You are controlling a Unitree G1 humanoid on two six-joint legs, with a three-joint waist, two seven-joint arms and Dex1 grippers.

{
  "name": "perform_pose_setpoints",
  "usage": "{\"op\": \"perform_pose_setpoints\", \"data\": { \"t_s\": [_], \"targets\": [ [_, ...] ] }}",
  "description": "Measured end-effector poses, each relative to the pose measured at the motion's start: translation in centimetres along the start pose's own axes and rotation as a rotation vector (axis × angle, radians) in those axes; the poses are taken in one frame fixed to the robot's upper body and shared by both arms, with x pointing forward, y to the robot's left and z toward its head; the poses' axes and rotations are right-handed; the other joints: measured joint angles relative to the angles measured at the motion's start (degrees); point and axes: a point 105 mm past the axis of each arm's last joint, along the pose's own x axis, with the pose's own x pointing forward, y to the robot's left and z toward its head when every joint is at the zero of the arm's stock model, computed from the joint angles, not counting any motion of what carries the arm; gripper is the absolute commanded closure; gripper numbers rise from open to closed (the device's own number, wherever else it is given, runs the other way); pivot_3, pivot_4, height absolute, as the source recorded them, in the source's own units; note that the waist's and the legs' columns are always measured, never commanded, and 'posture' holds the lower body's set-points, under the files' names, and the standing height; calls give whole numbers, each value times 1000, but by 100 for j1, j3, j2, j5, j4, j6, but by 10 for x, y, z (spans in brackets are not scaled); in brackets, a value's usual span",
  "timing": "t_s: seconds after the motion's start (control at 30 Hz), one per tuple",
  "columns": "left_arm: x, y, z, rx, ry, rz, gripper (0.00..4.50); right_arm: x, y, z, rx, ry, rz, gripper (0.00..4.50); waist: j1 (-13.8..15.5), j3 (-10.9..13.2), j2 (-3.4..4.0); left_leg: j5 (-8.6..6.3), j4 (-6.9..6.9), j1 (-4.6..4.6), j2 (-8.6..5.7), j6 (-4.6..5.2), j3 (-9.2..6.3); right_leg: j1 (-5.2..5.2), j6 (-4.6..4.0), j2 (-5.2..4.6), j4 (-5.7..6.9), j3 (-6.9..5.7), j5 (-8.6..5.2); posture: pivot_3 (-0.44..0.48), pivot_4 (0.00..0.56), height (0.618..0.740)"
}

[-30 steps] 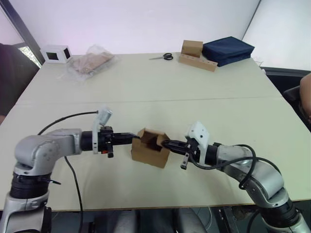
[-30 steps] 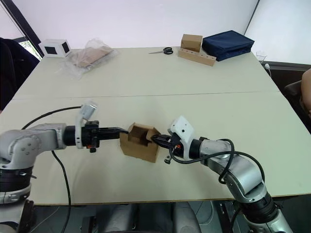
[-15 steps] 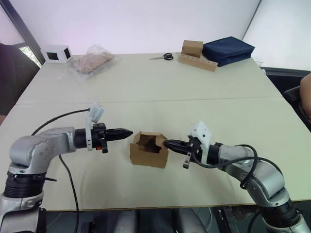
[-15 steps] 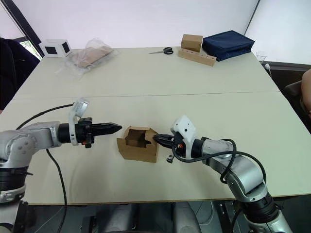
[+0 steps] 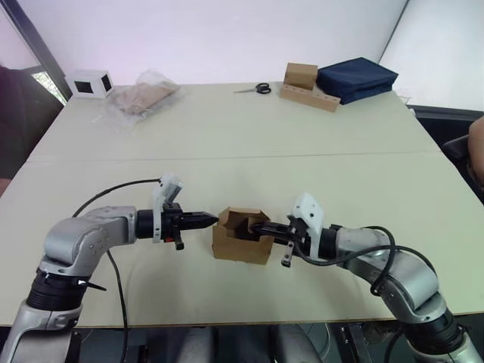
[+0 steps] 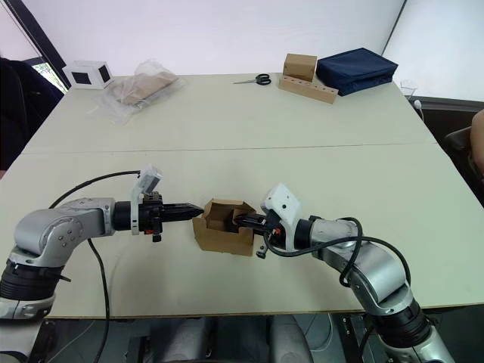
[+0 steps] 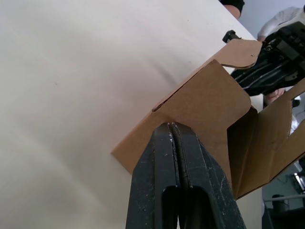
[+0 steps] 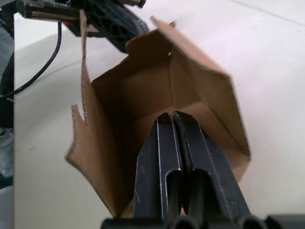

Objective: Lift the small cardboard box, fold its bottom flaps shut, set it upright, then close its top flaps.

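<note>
2 end effectors meet at the small cardboard box, which sits on the near half of the desk with its top flaps standing open. Left of the box, the left end effector has its 2 black fingers pressed together with no gap, the tips touching the box's left wall just below a raised flap; the left wrist view shows those closed fingers up against the brown outer face, holding nothing. Right of the box, the right end effector reaches over the right wall into the open cavity, its fingers likewise drawn fully together and gripping nothing; the right wrist view shows the fingertips inside the box just below its open top, with the far flaps rising beyond them. The box rests flat on the desk, upright, slightly turned. Far beyond the box to the left, at the desk's back edge, stand a white cube box and a clear plastic bag with brown contents. Far beyond the box to the right lie a pair of scissors, a brown box on a long cardboard strip, and a dark blue fabric case.
</note>
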Motion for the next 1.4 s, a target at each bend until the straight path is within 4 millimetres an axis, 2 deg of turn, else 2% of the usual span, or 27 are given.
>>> {"op": "perform_pose_setpoints", "data": {
  "t_s": [0.23, 0.63, 0.87, 1.17, 1.4],
  "targets": [
    [-1, -13, 5, 13, -3, -65, 4478, 0, 0, 0, 5, 2, 0, 4500, -19, 0, 0, 0, 0, 0, 1, 0, 0, -1, 0, 1, 0, 0, 0, 0, 150, 740],
    [-8, -21, 18, 46, -9, -102, 4478, -6, -6, 5, 21, -29, -20, 4500, -28, 0, 0, 0, -1, 0, 1, 1, -1, -1, 0, 2, 0, 0, 0, 0, 150, 740],
    [5, -23, 7, 60, 43, -101, 4478, -11, -5, 7, 33, -34, -25, 4500, -18, 0, 0, 0, 0, 0, 1, 0, -1, -1, 0, 2, 0, 0, 0, 0, 150, 740],
    [14, -17, 6, 85, 37, -76, 4478, -11, -4, 0, 46, -15, -31, 4500, 17, -1, 0, 0, 1, 1, -1, 0, -1, 6, 0, -1, -1, -1, 0, 0, 150, 740],
    [17, -22, 7, 70, 15, -114, 4478, -4, -1, 5, 69, -62, -33, 4500, 1, -1, -1, 0, 1, 1, -1, 0, -1, 5, 0, -1, -1, -1, 0, 0, 150, 740]
  ]
}}
